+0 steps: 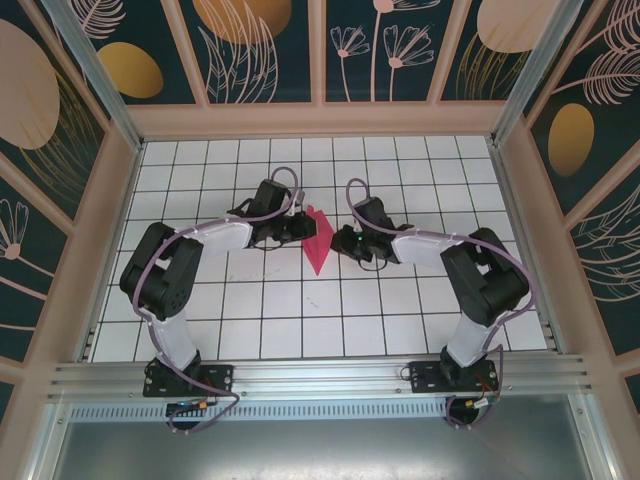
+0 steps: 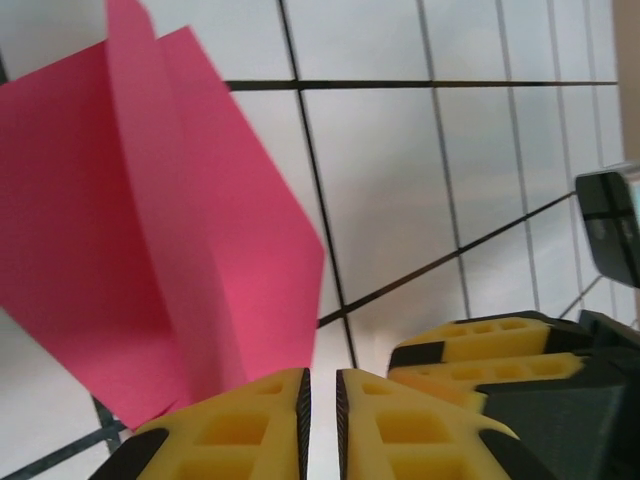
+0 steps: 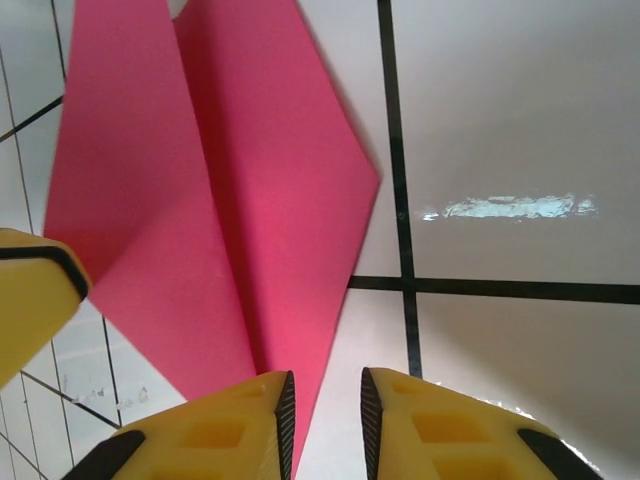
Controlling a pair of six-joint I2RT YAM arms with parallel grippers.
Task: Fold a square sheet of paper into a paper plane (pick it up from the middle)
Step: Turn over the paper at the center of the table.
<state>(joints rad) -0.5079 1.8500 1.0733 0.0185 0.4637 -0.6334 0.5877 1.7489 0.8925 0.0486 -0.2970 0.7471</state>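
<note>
On either side of the half-folded paper [image 1: 318, 240], my right gripper [image 3: 327, 380] sits loosened, my left gripper [image 2: 322, 376] unclear; I judge wing-creasing next needs a firm pinch.

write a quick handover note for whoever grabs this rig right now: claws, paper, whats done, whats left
Left claw: jaws nearly together with a thin slit between them, right beside the red-pink folded paper dart. I cannot tell whether it is pinching the paper.
Right claw: open, with the dart's tip beside one finger.
Paper: on the white grid-tiled table between both claws, point toward the arm bases, lengthwise ridge raised.
Done: sheet folded into a pointed shape with a centre crease.
Left: probably the final wing folds and letting go. Check the shape before moving.
</note>
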